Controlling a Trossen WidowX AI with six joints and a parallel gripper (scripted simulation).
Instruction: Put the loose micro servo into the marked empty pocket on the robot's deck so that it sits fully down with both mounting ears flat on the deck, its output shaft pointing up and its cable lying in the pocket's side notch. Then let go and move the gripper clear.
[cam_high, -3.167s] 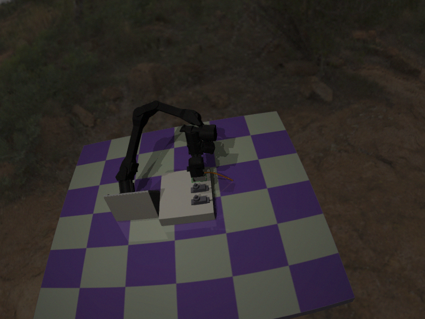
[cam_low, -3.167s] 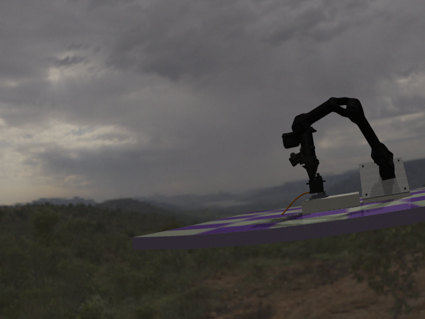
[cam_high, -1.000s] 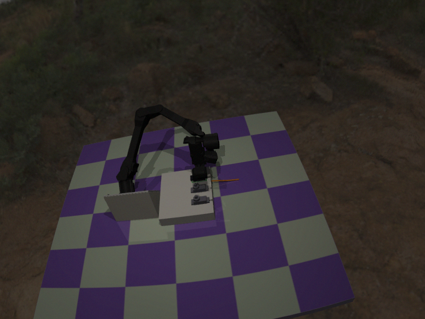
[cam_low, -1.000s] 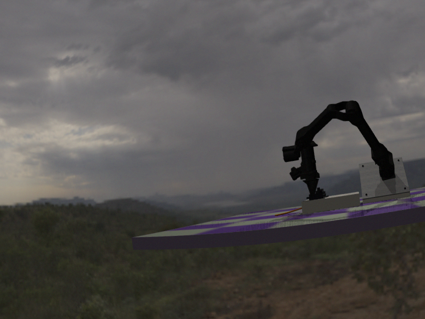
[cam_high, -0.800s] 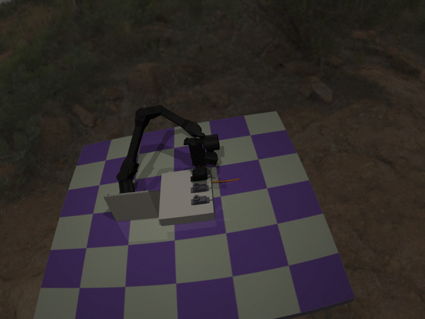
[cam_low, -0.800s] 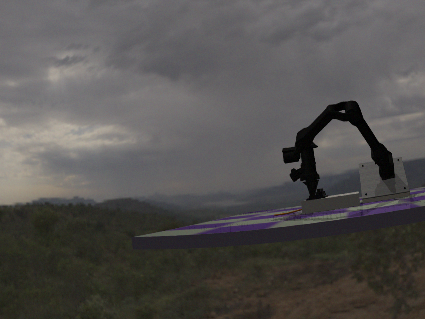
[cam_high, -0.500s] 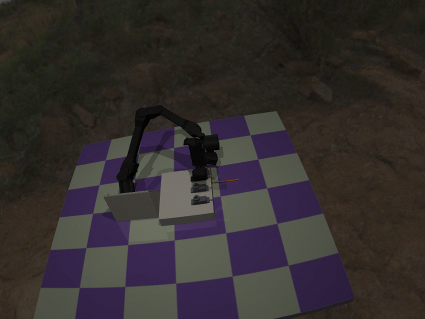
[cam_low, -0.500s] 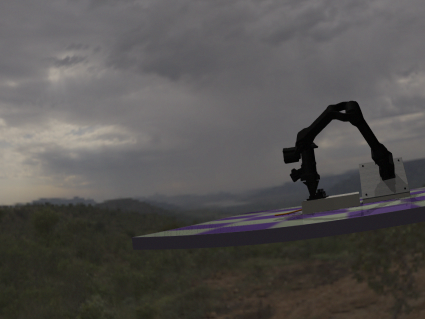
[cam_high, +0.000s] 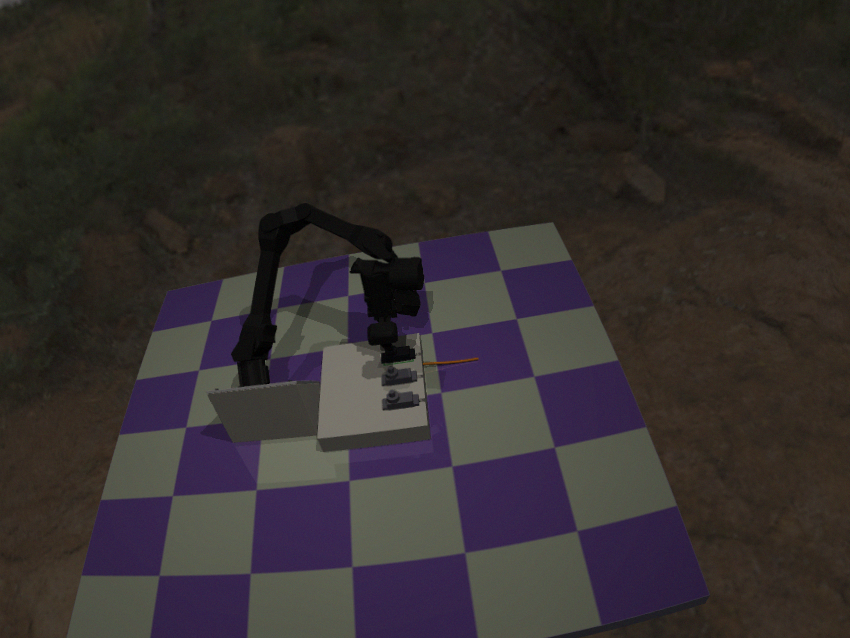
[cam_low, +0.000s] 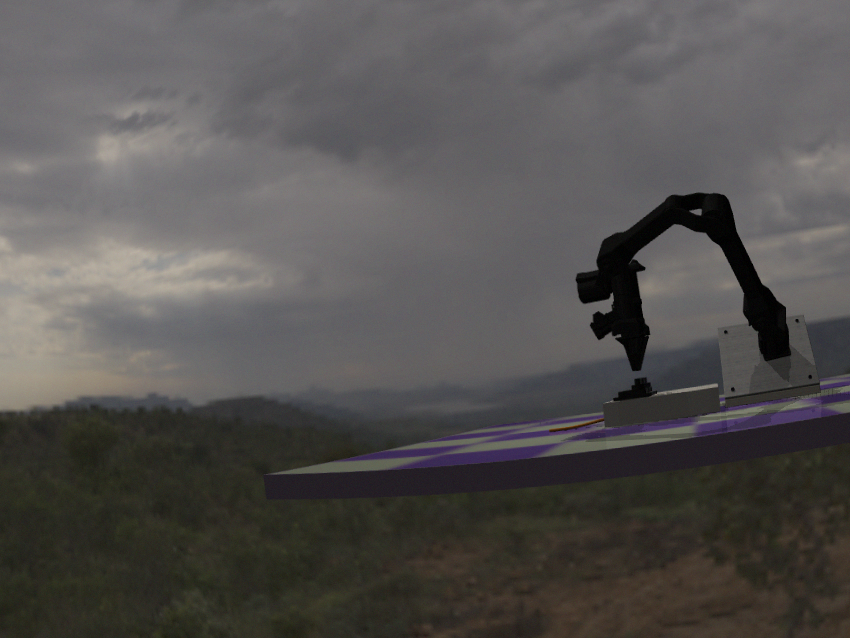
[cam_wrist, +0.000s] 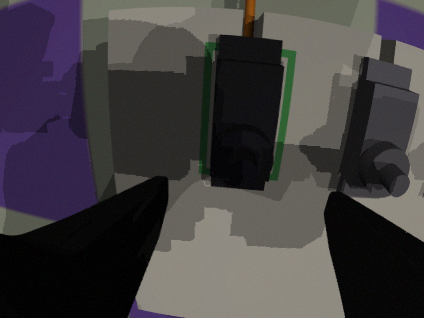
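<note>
your gripper hangs open with nothing in it, right above the micro servo. the servo sits in the green-marked pocket on the grey deck, its orange cable trailing out over the purple checkered board, rough dirt all around.
</note>
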